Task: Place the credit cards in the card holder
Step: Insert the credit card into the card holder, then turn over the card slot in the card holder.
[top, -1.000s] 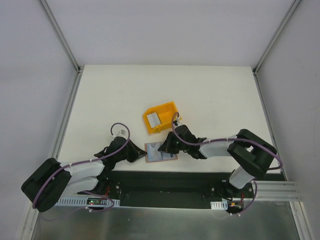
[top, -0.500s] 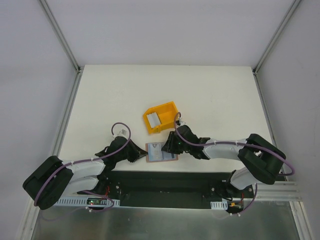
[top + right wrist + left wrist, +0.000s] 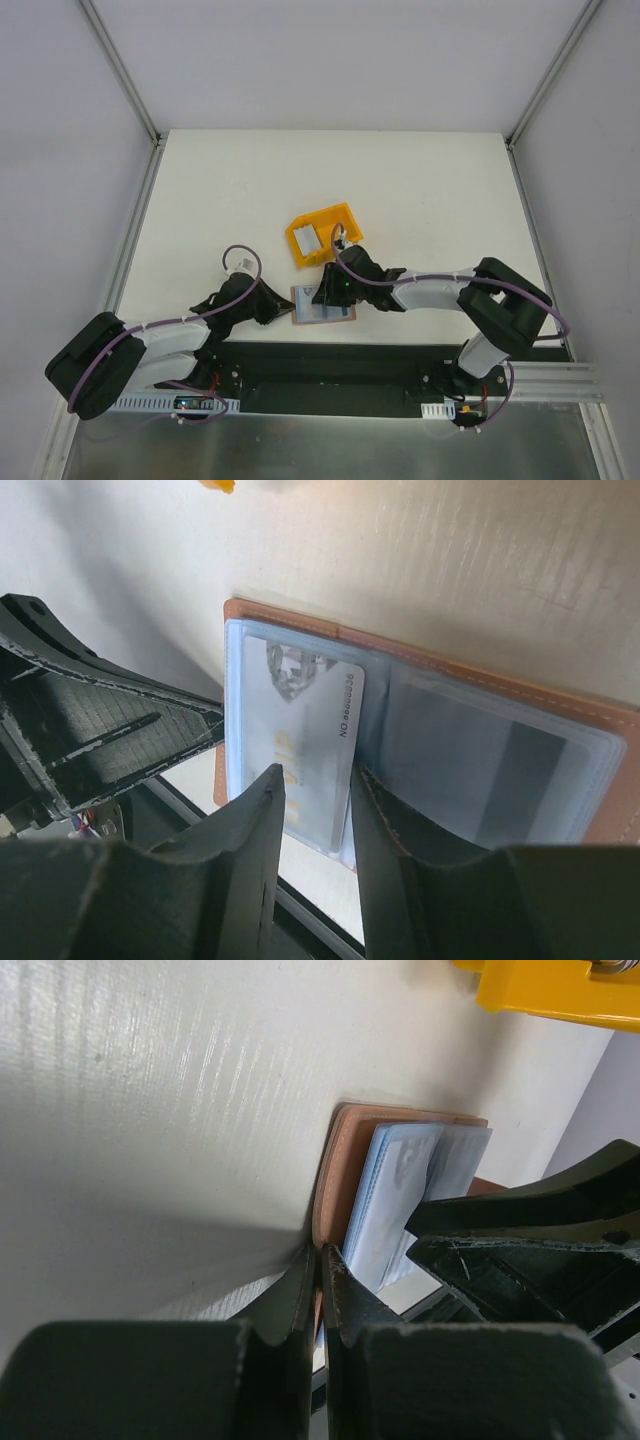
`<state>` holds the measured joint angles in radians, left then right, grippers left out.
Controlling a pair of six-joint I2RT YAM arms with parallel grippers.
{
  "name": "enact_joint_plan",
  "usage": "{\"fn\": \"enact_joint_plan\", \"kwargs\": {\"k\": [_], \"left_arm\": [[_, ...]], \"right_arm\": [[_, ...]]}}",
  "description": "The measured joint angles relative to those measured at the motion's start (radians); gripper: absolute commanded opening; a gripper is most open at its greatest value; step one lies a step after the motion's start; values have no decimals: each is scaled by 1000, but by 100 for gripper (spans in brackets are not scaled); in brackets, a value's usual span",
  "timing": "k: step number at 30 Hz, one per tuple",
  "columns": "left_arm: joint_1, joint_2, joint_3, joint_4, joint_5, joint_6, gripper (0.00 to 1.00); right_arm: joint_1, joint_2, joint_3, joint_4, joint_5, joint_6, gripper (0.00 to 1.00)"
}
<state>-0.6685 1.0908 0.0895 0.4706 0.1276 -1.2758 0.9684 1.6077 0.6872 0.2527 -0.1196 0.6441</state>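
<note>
Brown card holder (image 3: pixel 340 316) lies open at the table's (image 3: pixel 300 180) near edge from above; left wrist: left gripper (image 3: pixel 320 1260) pinched shut on its rim; right wrist: right gripper (image 3: pixel 312 780) narrowly parted astride a partly sleeved credit card (image 3: pixel 300 710), which may slide out if that pinch slips.

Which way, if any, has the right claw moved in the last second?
Yes. The right claw has shifted slightly left over the wallet, judged against the yellow bin.
</note>
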Motion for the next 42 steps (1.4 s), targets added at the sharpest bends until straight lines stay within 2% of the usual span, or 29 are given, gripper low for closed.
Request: {"fn": "enact_joint_plan", "kwargs": {"k": [3, 5, 12, 20, 27, 34, 42], "left_arm": [[0, -3, 0, -2, 0, 0, 0], [0, -4, 0, -3, 0, 0, 0], [0, -7, 0, -4, 0, 0, 0], [0, -49, -5, -41, 0, 1, 0], [0, -100, -11, -66, 0, 2, 0], [0, -166, -26, -76, -1, 1, 0], [0, -195, -34, -92, 0, 1, 0]], "right_arm": [[0, 5, 11, -13, -3, -11, 25], [0, 5, 16, -28, 1, -25, 24], [16, -28, 78, -177, 67, -100, 43], [96, -64, 253, -414, 239, -206, 53], [190, 66, 416, -527, 309, -243, 54], [201, 149, 459, -601, 322, -253, 55], [212, 163, 488, -615, 322, -257, 57]]}}
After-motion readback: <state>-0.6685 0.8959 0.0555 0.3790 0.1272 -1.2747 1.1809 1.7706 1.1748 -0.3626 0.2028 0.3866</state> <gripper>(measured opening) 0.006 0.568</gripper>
